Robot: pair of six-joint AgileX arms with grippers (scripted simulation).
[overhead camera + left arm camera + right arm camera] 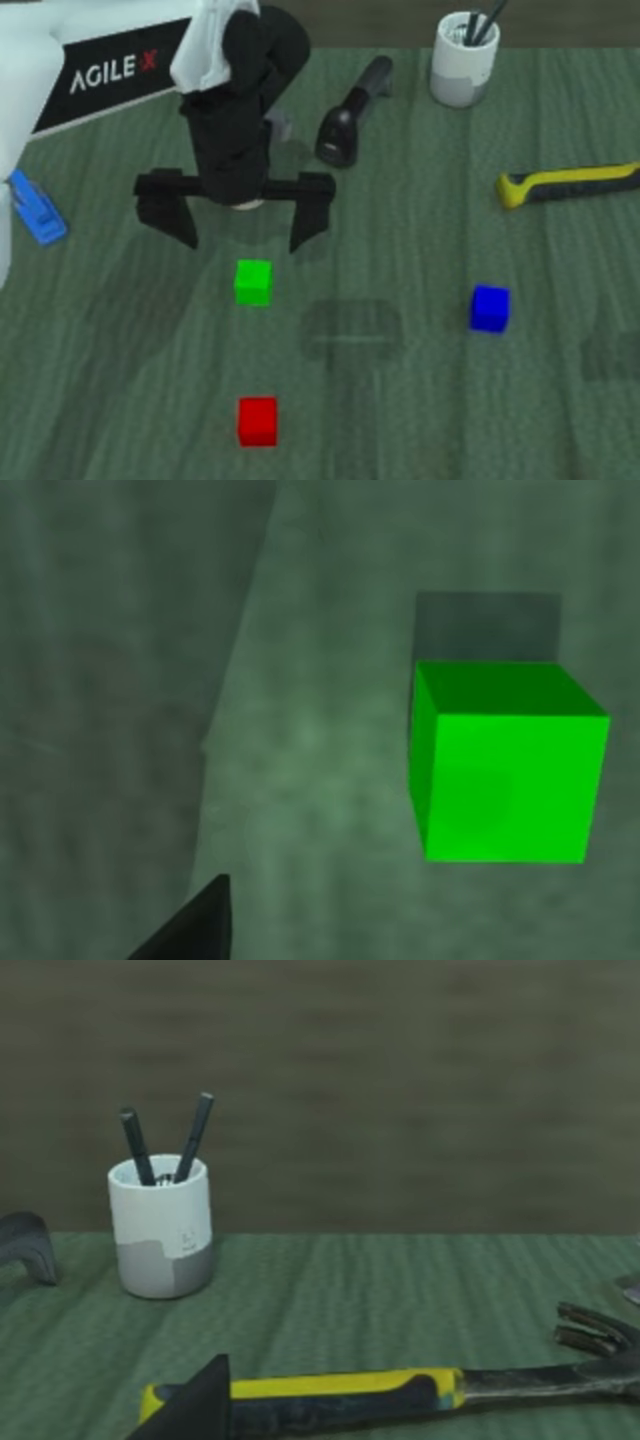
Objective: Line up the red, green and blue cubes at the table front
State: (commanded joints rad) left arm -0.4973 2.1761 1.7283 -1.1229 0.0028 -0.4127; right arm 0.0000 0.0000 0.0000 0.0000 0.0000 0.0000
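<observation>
The green cube (253, 282) (505, 765) rests on the dark green table (420, 220), left of middle. My left gripper (245, 232) hovers just behind it, open wide, with nothing between the fingers; one dark fingertip (195, 925) shows in the left wrist view, apart from the cube. The red cube (257, 420) sits near the front edge, straight in front of the green one. The blue cube (490, 308) lies to the right of middle. My right gripper is outside the top view; one of its fingers (200, 1408) shows in the right wrist view, empty.
A white cup with pens (465, 60) (160, 1225) stands at the back right. A black torch-like tool (350, 115) lies at the back middle, a yellow-and-black hammer (570, 185) (400, 1395) at the right, a light-blue clip tool (35, 210) at the left edge.
</observation>
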